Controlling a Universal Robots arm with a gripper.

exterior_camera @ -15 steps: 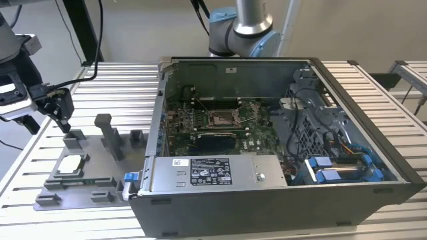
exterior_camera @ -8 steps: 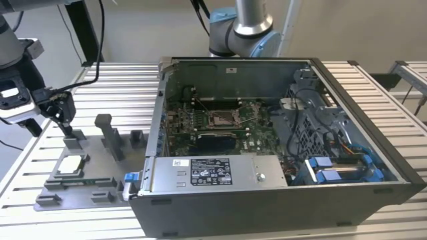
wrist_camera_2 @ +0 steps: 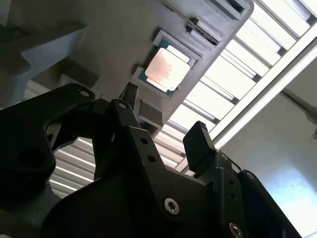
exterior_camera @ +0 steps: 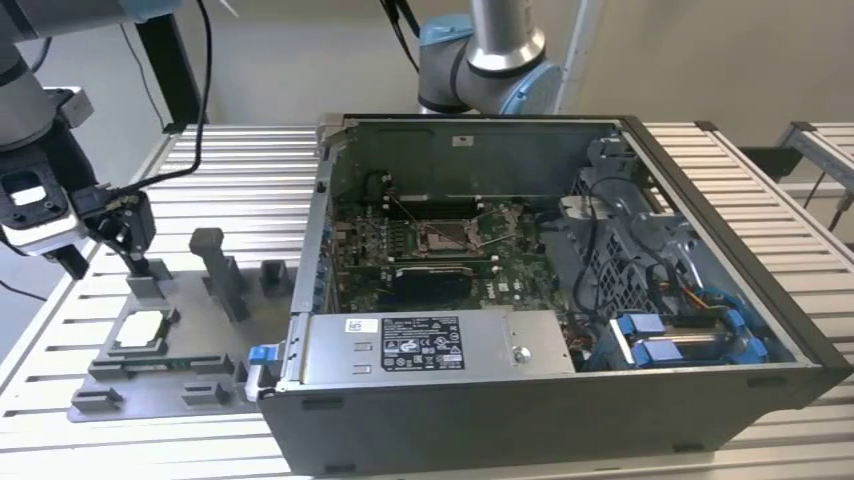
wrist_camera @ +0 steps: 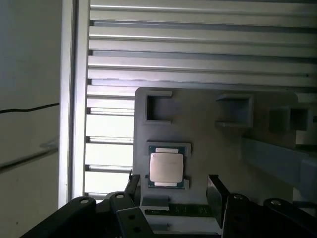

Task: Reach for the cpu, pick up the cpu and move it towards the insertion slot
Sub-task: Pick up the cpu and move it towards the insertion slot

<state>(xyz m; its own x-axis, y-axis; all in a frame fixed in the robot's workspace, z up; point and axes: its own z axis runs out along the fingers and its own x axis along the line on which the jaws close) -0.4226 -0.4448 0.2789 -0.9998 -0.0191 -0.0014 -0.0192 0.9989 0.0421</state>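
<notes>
Jaws parted and gripping nothing hang from the robot arm [exterior_camera: 40,150] above a grey fixture plate [exterior_camera: 174,375], clear of the cpu [exterior_camera: 144,328]. The plate sits near the worktop [exterior_camera: 240,170] edge at the exterior view's left. The worktop is a bench of pale aluminium slats, set in a room with plain light walls, and black cables [exterior_camera: 200,100] trail down behind it.

In both wrist views the two dark fingertips [wrist_camera: 132,184] stand well apart. The single cpu [wrist_camera: 167,167] lies flat in its shallow square seat on the plate [wrist_camera: 208,148], beyond the fingertips and not touching them. Its pale silver-beige face is turned up. Two open-sided pockets on the plate lie farther from the fingertips than the chip. In the second wrist view a fingertip [wrist_camera_2: 200,141] shows dark against the bright slats, with the chip [wrist_camera_2: 167,69] beyond it.

One open computer case [exterior_camera: 534,410] takes up the middle of the worktop, and its side wall stands just beside the plate. Inside the case, on the green board [exterior_camera: 350,260], the one insertion slot [exterior_camera: 451,236] shows a shiny metal frame and a dark centre. The slot is well apart from the cpu, with the case wall between them. Bare slats run along the worktop edge past the plate, and the case has no cover above the slot. A second arm [exterior_camera: 483,60] rises behind the case at the far edge.
</notes>
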